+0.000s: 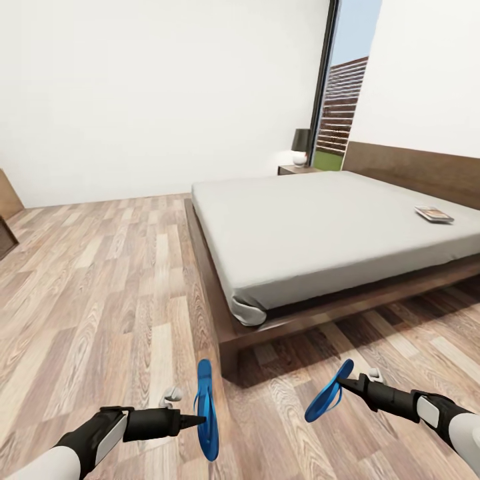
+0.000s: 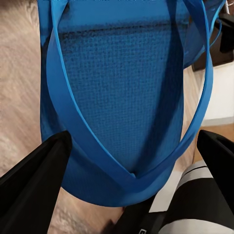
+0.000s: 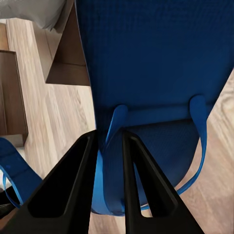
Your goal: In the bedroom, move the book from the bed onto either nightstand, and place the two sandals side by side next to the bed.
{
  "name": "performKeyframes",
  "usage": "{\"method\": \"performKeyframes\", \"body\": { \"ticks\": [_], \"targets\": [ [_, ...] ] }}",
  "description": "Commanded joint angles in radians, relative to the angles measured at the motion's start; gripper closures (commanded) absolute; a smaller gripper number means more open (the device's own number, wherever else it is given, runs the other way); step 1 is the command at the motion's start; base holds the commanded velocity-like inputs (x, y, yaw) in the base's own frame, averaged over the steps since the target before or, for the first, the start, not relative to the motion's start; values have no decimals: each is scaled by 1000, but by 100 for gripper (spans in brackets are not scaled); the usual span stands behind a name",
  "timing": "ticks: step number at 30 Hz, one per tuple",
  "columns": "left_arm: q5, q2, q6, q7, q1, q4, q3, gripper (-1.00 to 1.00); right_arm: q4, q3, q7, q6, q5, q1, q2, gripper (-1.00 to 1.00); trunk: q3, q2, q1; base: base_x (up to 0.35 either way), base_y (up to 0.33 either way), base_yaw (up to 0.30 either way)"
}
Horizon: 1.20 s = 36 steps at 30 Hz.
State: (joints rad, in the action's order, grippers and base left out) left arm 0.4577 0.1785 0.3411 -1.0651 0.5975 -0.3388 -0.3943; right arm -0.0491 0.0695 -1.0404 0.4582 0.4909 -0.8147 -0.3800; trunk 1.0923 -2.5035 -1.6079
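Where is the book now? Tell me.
In the head view, the book lies flat on the bed's grey mattress, at the picture's right, near the headboard.

A low dark-brown bed (image 1: 280,327) with a grey mattress stands on a wood-plank floor (image 1: 100,300); a book (image 1: 434,214) (small, thin) lies near the headboard.

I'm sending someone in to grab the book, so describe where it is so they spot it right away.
Find the wide dark-brown platform bed with the flat grey mattress. Near the plain headboard, on the mattress side farthest from the window, lies the book, small, thin and flat. It is the only thing lying on the mattress.
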Motion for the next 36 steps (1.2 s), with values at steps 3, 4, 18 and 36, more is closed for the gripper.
{"method": "performKeyframes", "body": {
  "ticks": [3,4,18,36],
  "targets": [
    [10,1,9,-2,1,1,-6,100,-3,7,-7,10,13,-2,0,100,1,0,0,0,-84,41],
    [10,1,6,-1,1,1,-6,100,-3,7,-7,10,13,-2,0,100,1,0,0,0,-84,19],
    [10,3,-10,-6,1,10,-5,100,-3,9,-2,10,12,-2,1,100,1,0,0,0,-28,3],
    [62,35,-7,-3,1,44,19,100,71,65,376,24,13,-3,61,100,1,0,0,0,0,0]
  ]
}}
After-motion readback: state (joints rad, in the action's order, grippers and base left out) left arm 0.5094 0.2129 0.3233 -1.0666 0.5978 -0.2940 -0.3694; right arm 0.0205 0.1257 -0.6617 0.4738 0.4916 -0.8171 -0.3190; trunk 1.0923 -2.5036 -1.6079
